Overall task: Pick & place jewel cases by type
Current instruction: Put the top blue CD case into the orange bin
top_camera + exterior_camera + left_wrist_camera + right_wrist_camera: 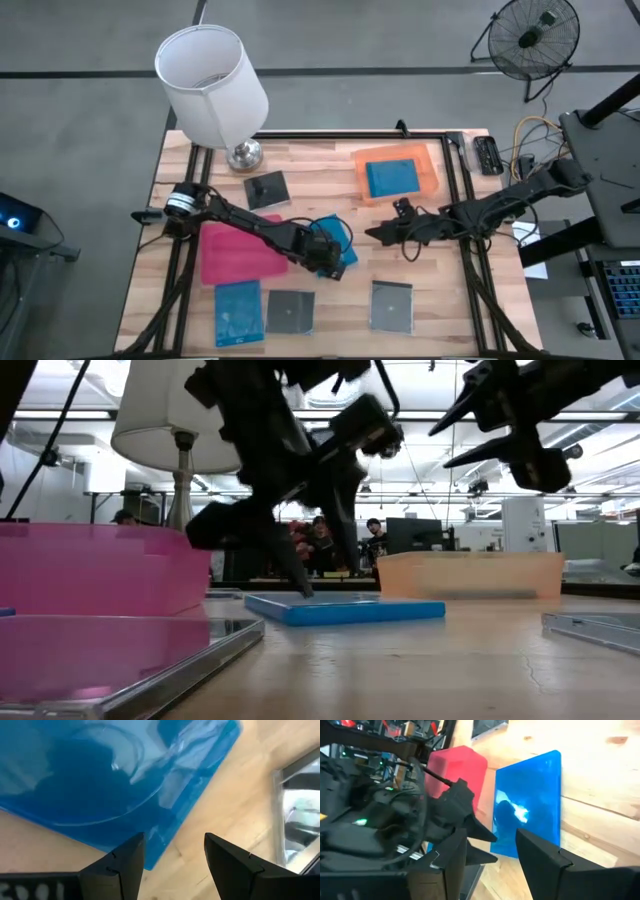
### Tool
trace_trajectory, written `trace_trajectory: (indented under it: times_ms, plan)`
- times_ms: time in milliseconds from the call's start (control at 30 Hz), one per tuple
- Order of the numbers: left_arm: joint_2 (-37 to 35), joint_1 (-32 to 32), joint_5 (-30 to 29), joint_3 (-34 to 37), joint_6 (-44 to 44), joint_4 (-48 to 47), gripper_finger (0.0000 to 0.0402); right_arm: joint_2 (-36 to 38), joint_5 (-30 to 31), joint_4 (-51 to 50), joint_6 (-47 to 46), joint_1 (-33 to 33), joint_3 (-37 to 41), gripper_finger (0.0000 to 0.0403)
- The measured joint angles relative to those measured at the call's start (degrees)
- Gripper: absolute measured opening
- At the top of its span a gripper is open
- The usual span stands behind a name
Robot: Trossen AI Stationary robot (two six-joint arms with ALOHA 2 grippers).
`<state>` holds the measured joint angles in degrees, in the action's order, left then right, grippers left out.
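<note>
High view: at 6 o'clock of the table (330, 150), three cases lay in a row along the near edge, a blue case (238, 312) at 7 o'clock, a dark case (290, 311) just beside it, and another dark case (391, 304) apart at 5 o'clock. At 9 o'clock the pink tray (235, 252) sat beneath the left arm. At table centre the left gripper (328, 256) hung low over a second blue case (338, 240), which lay flat on the wood. In the left wrist view its fingers (125, 862) stood parted, one over the case's edge and the other over bare wood, gripping nothing. In the low view the left gripper (290, 575) had one fingertip at or just above that case (345, 608); contact could not be told.

At 3 o'clock of centre the right gripper (385, 232) hovered above the table, pointing toward the left one. Its fingers (540, 855) were spread and held nothing in the right wrist view, facing the same blue case (530, 800).

Farther off, at 1 o'clock, the orange tray (398, 172) held a third blue case (392, 177). At 11 o'clock a third dark case (266, 190) lay just in front of the lamp (215, 85). Beyond the table at 1 o'clock stood a fan (530, 35).
</note>
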<state>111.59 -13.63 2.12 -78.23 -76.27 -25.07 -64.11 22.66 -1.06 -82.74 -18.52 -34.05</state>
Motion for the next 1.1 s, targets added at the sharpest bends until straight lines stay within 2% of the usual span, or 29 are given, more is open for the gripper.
trace_trajectory:
  times_ms: [200, 400, 767, 900, 1100]
  plan:
    - [-5.51, 0.44, -6.62, -1.40, -1.29, -1.05, 0.0186, -1.01, 1.64, 0.04, 2.71, 0.07, -1.06, 0.0164]
    - [-8.37, 0.60, -14.42, -1.24, -14.49, -9.34, 0.0186, -0.23, 2.44, -0.30, 4.04, 1.15, -0.98, 0.0162]
    - [-7.90, 2.89, -14.77, -1.26, -30.53, -15.83, 0.0186, 1.00, 2.44, -0.46, 18.85, 4.40, -0.98, 0.0160]
    - [-7.89, 4.71, -13.59, -1.64, -31.91, -20.00, 0.0184, 0.98, 2.42, -0.43, 25.16, 5.47, -0.98, 0.0156]
    - [-7.87, 6.51, -14.14, -6.34, -30.33, -30.04, 0.0167, 0.98, 1.52, -0.43, 26.22, 6.67, -0.98, 0.0153]
